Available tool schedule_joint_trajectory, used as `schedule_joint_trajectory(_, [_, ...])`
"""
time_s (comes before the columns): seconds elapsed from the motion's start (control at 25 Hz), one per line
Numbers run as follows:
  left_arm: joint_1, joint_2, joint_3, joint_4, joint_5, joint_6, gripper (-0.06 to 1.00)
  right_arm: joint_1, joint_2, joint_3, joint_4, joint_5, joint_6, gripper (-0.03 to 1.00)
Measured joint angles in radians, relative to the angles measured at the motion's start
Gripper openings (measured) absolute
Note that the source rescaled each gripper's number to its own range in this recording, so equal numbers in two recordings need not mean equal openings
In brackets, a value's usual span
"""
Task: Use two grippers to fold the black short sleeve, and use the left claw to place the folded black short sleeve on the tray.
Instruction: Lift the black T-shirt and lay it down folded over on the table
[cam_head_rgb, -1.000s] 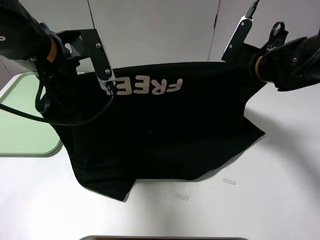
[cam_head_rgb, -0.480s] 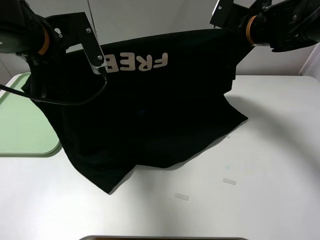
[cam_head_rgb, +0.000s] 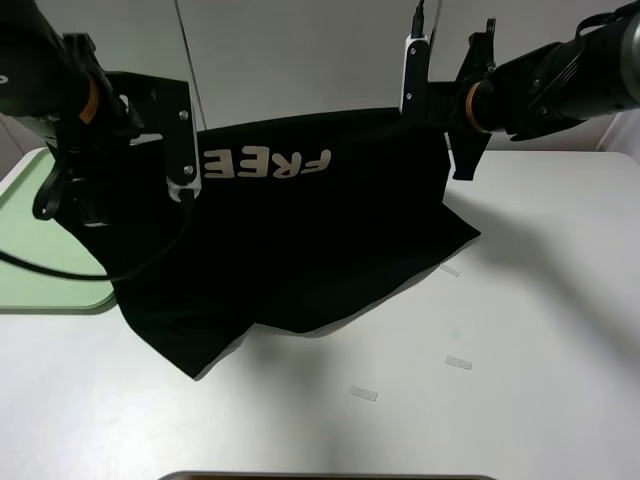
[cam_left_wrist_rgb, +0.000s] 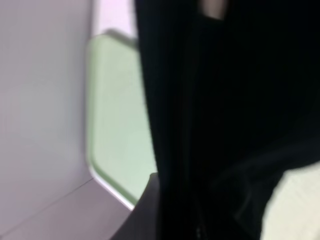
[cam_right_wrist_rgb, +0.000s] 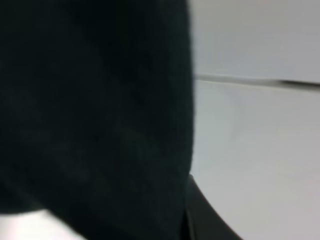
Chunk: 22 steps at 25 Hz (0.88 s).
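The black short sleeve (cam_head_rgb: 300, 250) hangs by its top edge between my two grippers, its white letters facing the exterior high camera and its lower part trailing on the white table. My left gripper (cam_head_rgb: 183, 172), by its silvery bracket, holds the top left corner. My right gripper (cam_head_rgb: 440, 128) holds the top right corner. The fingertips of both are hidden by cloth. The pale green tray (cam_head_rgb: 40, 290) lies at the table's left edge, partly behind the left arm. Black cloth fills the left wrist view (cam_left_wrist_rgb: 230, 100) beside the tray (cam_left_wrist_rgb: 117, 125), and the right wrist view (cam_right_wrist_rgb: 90, 110).
Small strips of clear tape lie on the table (cam_head_rgb: 540, 350): one to the right of the hem (cam_head_rgb: 458, 362), one in front of it (cam_head_rgb: 363, 394). A dark grey edge (cam_head_rgb: 320, 476) runs along the near side. A white wall stands behind.
Both arms have carried the shirt leftward. The right gripper has come in toward the middle, and the trailing hem has slid left and back across the table.
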Motion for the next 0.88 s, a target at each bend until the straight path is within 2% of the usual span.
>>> schedule_joint_trajectory(0.08, [0.0,0.0,0.0,-0.105,0.031,0.159,0.0,0.0,0.018,0.0,0.001,0.0,-0.035,0.0])
schedule_joint_trajectory(0.12, [0.0,0.0,0.0,-0.217,0.064,0.305,0.0,0.0,0.027,0.0,0.007,-0.003,-0.05,0.0])
schedule_joint_trajectory(0.16, [0.0,0.0,0.0,-0.283,0.086,0.383,0.0,0.0,0.034,0.0,0.012,-0.004,-0.072,0.0])
schedule_joint_trajectory(0.28, [0.0,0.0,0.0,-0.472,0.13,0.593,0.0,0.0,0.052,0.0,0.055,-0.008,-0.134,0.0])
schedule_joint_trajectory(0.4, [0.0,0.0,0.0,-0.598,0.155,0.736,0.0,0.0,0.071,0.0,0.105,-0.009,-0.216,0.0])
schedule_joint_trajectory(0.52, [0.0,0.0,0.0,-0.631,0.159,0.772,0.0,0.0,0.082,0.0,0.161,-0.014,-0.277,0.0])
schedule_joint_trajectory(0.72, [0.001,0.0,0.0,-0.654,0.19,0.783,0.03,0.0,0.085,0.0,0.233,-0.047,-0.31,0.01])
schedule_joint_trajectory(0.8, [0.002,0.0,0.0,-0.664,0.207,0.787,0.13,0.0,0.085,0.0,0.254,-0.056,-0.311,0.09])
schedule_joint_trajectory(0.84, [0.002,0.0,0.0,-0.664,0.207,0.787,0.13,0.0,0.085,0.0,0.264,-0.056,-0.311,0.17])
schedule_joint_trajectory(0.88, [0.002,0.0,0.0,-0.668,0.223,0.789,0.23,-0.001,0.085,0.0,0.272,-0.053,-0.311,0.31])
